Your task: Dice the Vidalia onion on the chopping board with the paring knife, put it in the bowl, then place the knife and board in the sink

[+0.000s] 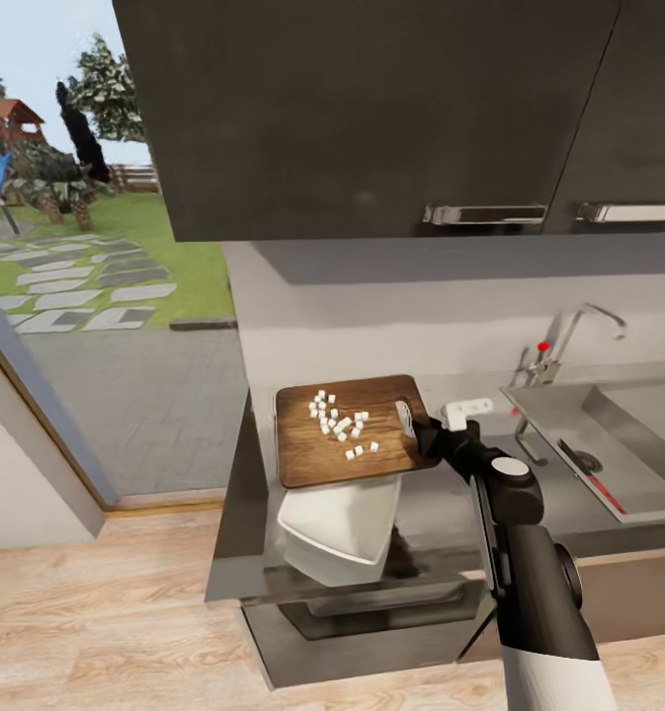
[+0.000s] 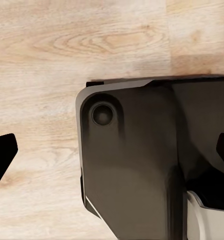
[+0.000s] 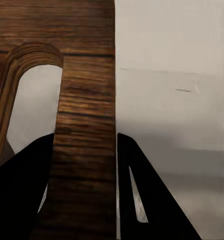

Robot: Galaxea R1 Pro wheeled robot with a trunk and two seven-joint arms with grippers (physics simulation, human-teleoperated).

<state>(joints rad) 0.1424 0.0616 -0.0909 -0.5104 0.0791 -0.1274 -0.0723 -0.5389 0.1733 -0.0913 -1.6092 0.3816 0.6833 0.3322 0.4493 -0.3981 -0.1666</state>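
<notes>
The right gripper (image 1: 419, 427) is clamped on the handle end of the chopping board (image 1: 347, 430), holding it raised over the white bowl (image 1: 337, 528) on the tabletop (image 1: 235, 553), probably so the diced onion (image 1: 340, 423) can be tipped in; the paring knife (image 1: 591, 475) already lies in the sink (image 1: 569, 420). The left gripper's (image 2: 112, 160) dark fingertips are spread apart over the wooden floor (image 2: 67, 45), idle; no readable writing or brand shows anywhere.
</notes>
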